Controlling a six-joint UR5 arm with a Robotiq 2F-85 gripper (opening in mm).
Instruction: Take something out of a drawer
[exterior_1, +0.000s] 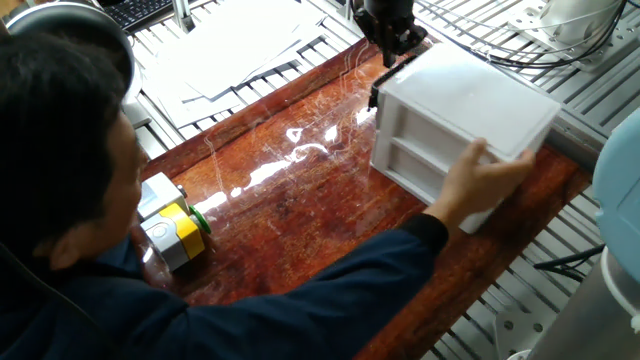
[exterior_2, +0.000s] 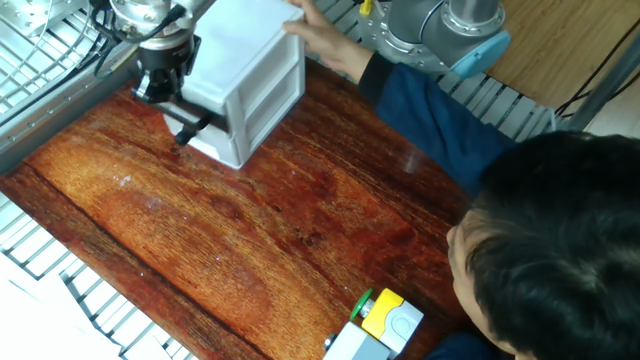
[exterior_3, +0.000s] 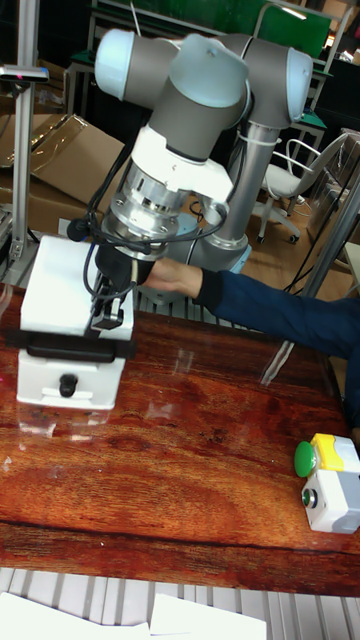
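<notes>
A white two-tier cabinet (exterior_1: 470, 100) (exterior_2: 240, 50) (exterior_3: 55, 290) stands on the wooden table. My gripper (exterior_1: 386, 62) (exterior_2: 170, 100) (exterior_3: 105, 322) reaches down at its end face and looks shut on the black handle (exterior_3: 70, 350) (exterior_2: 195, 125) of the upper drawer. That drawer shows barely pulled out, if at all. A second black knob (exterior_3: 67, 385) sits below on the lower drawer. A person's hand (exterior_1: 480, 180) (exterior_2: 320, 35) (exterior_3: 170, 277) holds the cabinet's opposite end. The something is hidden from every view.
A grey-and-yellow block with a green knob (exterior_1: 175, 232) (exterior_2: 385, 318) (exterior_3: 325, 480) sits at the table's near edge by the person. The person's head and blue-sleeved arm (exterior_1: 330, 290) lean over the table. Papers (exterior_1: 230, 50) lie beyond the table's edge.
</notes>
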